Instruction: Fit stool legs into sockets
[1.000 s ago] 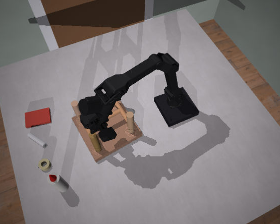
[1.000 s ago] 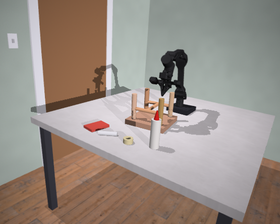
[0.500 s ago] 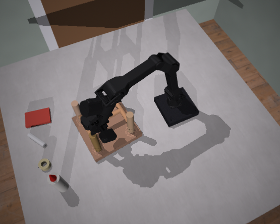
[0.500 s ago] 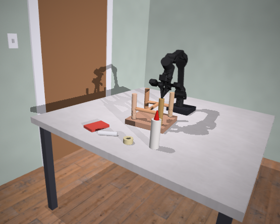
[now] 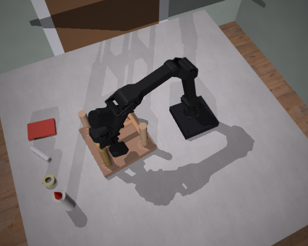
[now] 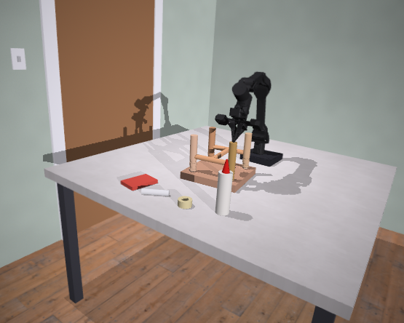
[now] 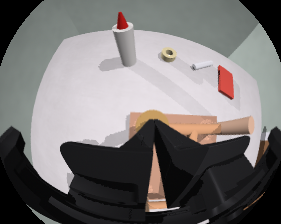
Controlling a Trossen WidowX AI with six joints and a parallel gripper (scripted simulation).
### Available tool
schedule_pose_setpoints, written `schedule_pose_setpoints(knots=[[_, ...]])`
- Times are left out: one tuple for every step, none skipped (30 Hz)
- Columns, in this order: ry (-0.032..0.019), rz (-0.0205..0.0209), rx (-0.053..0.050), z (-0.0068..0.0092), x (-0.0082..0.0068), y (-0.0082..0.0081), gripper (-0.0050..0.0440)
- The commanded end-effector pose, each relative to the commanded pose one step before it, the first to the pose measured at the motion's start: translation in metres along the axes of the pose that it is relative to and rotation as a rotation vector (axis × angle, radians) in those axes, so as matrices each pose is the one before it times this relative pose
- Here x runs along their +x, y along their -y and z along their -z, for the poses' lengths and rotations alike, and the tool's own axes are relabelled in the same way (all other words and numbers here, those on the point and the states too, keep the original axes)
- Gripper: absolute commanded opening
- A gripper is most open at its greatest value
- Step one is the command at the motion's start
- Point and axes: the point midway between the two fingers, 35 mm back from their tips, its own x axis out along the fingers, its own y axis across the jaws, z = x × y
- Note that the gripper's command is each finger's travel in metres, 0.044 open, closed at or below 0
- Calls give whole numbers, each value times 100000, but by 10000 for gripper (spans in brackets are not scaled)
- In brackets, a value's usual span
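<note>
Gripper (image 6: 234, 140) was fully shut, holding nothing, its tip right on top of the darker leg (image 6: 232, 160) at the stool seat's (image 5: 134, 159) 7 o'clock corner in the top view. Stool sat upside down mid-table, seat flat, at 9 o'clock from the arm base (image 5: 193, 116). Other three legs (image 5: 142, 134) stood upright in their sockets; rungs (image 6: 208, 158) crossed between them. The step looked like pressing that last leg home. To do it well: push straight down along the leg's axis, stay centred on its end so it doesn't tilt, stop once the shoulder meets the seat, then lift vertically. Whether the shoulder was seated could not be told. Glue bottle (image 6: 223, 190), tape roll (image 6: 185, 202), red block (image 6: 139, 181) lay well apart.
</note>
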Motion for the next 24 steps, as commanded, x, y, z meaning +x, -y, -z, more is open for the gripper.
schedule_pose_setpoints(knots=[[-2072, -119, -615, 675, 662, -8, 0], [0, 0, 0, 0, 0, 0, 0], [0, 0, 0, 0, 0, 0, 0], [0, 0, 0, 3, 6, 0, 0], [0, 0, 0, 6, 10, 0, 0], [0, 0, 0, 7, 12, 0, 0], [0, 0, 0, 7, 12, 0, 0], [0, 0, 0, 7, 12, 0, 0], [0, 0, 0, 7, 12, 0, 0], [0, 0, 0, 7, 12, 0, 0], [0, 0, 0, 7, 12, 0, 0], [0, 0, 0, 7, 12, 0, 0], [0, 0, 0, 7, 12, 0, 0], [0, 0, 0, 7, 12, 0, 0], [0, 0, 0, 7, 12, 0, 0], [0, 0, 0, 7, 12, 0, 0], [0, 0, 0, 0, 0, 0, 0], [0, 0, 0, 0, 0, 0, 0], [0, 0, 0, 7, 12, 0, 0], [0, 0, 0, 7, 12, 0, 0], [0, 0, 0, 7, 12, 0, 0], [0, 0, 0, 7, 12, 0, 0], [0, 0, 0, 7, 12, 0, 0], [0, 0, 0, 7, 12, 0, 0]])
